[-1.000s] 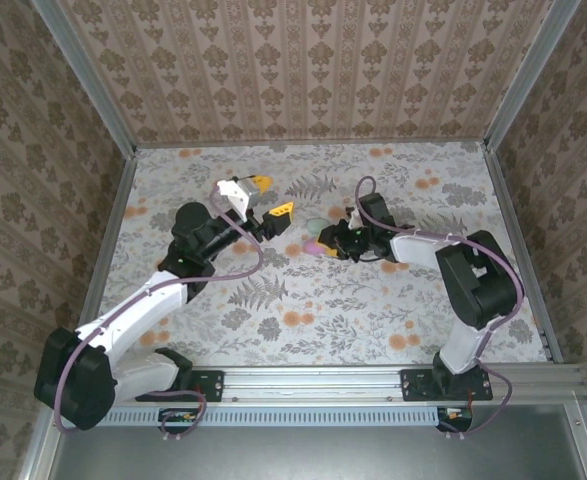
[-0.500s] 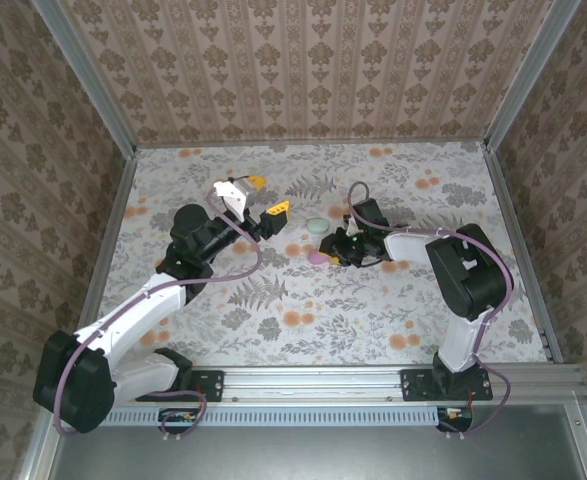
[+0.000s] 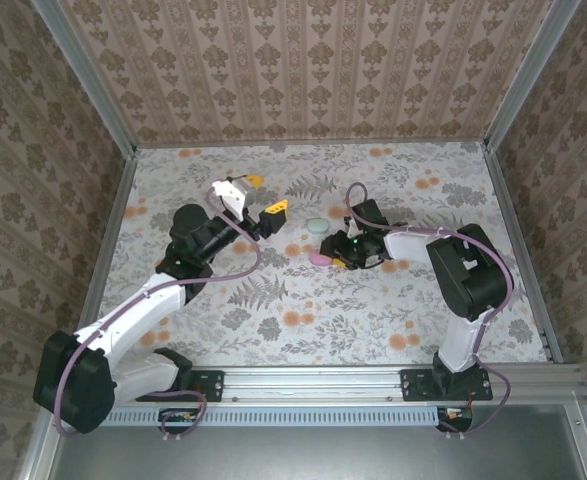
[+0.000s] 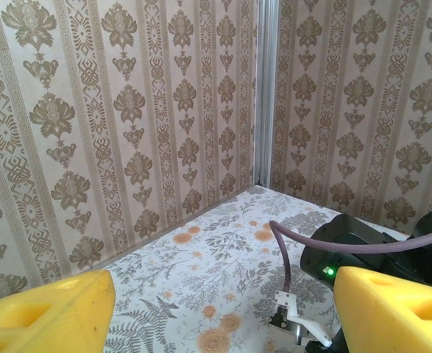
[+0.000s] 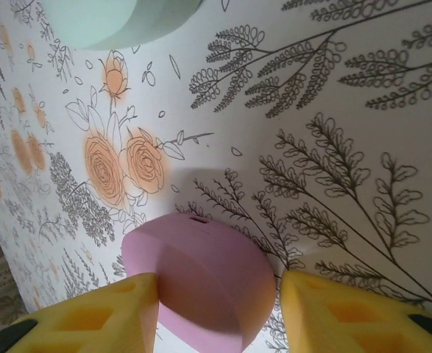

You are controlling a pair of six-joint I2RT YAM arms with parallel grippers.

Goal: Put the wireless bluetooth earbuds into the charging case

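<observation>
A pink rounded charging case (image 5: 201, 272) sits tilted between the yellow fingers of my right gripper (image 5: 219, 294). The left finger presses its side and the right finger stands at its other edge. From above, the pink case (image 3: 318, 259) lies mid-table at the tip of the right gripper (image 3: 335, 257). A mint-green rounded case (image 3: 318, 225) rests just beyond it, and its edge shows as the mint case (image 5: 120, 18) in the right wrist view. My left gripper (image 3: 268, 194) hangs raised and open, with nothing between its yellow fingers (image 4: 46, 316). No earbuds are in sight.
The floral tabletop (image 3: 303, 310) is walled by patterned panels with metal corner posts (image 4: 266, 88). The right arm's black wrist and purple cable (image 4: 363, 246) lie ahead of the left gripper.
Over the last second the right gripper shifted slightly nearer and rightward, with the pink case still just in front of the mint one. The left gripper barely moved.
</observation>
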